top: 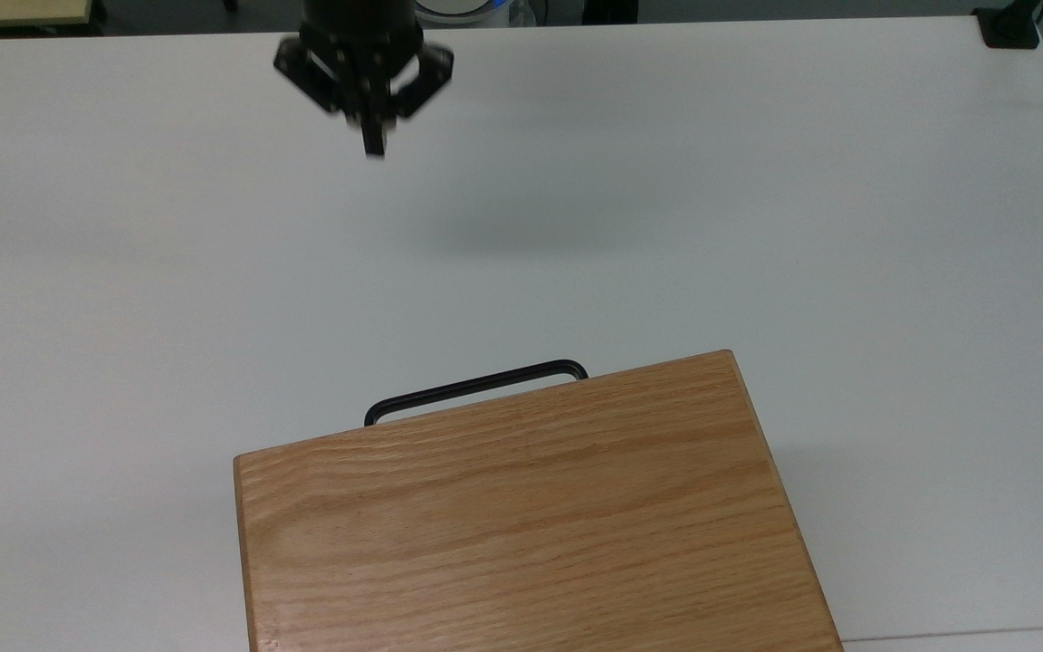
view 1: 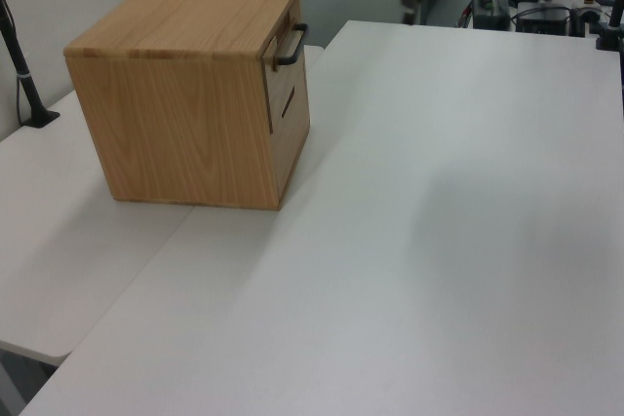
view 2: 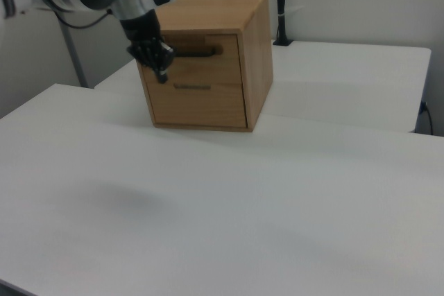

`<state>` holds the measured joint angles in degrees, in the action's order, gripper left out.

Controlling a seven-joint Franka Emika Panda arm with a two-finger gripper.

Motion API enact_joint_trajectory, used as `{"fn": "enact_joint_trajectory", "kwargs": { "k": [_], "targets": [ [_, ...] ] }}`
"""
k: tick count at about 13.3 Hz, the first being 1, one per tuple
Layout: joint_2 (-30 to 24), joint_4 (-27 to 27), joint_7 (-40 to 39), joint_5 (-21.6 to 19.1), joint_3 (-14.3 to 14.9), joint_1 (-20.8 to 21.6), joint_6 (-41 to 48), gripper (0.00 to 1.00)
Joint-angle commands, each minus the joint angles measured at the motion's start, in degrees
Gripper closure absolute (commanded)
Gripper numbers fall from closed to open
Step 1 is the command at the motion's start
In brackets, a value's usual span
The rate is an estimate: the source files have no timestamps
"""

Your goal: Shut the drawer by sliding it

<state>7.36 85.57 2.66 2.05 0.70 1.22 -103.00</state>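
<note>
The drawer (view 2: pixel 208 67) is the upper front panel of the oak cabinet (top: pixel 521 516), and it sits flush with the cabinet face. Its thin black bar handle (top: pixel 476 389) juts out past the cabinet's far edge in the top view and also appears in the left view (view 1: pixel 291 46). My gripper (top: pixel 375 147) hangs far from the handle near the top view's upper edge, shut with nothing held. In the right view the gripper (view 2: pixel 163 76) appears in front of the cabinet's left front corner, apart from it.
A lower front panel with a slot (view 2: pixel 191 88) sits under the drawer. The cabinet stands on a wide white table (top: pixel 757 226). A black pole (view 1: pixel 19 65) rises at the left view's left. Equipment stands beyond the far edge of the table (view 1: pixel 526 7).
</note>
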Motion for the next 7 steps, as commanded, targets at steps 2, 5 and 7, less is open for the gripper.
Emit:
{"fn": "enact_joint_trajectory", "kwargs": {
  "k": [2, 5, 7],
  "targets": [
    [-9.71, 9.15, -0.81, -4.24, 0.26, -1.48, 9.49, 0.48],
    [-12.09, 11.45, -1.25, -3.90, 0.26, -1.39, 9.14, 0.00],
    [-12.28, 11.55, -1.16, -2.93, 0.35, -1.48, 8.17, 0.00]
  ]
}}
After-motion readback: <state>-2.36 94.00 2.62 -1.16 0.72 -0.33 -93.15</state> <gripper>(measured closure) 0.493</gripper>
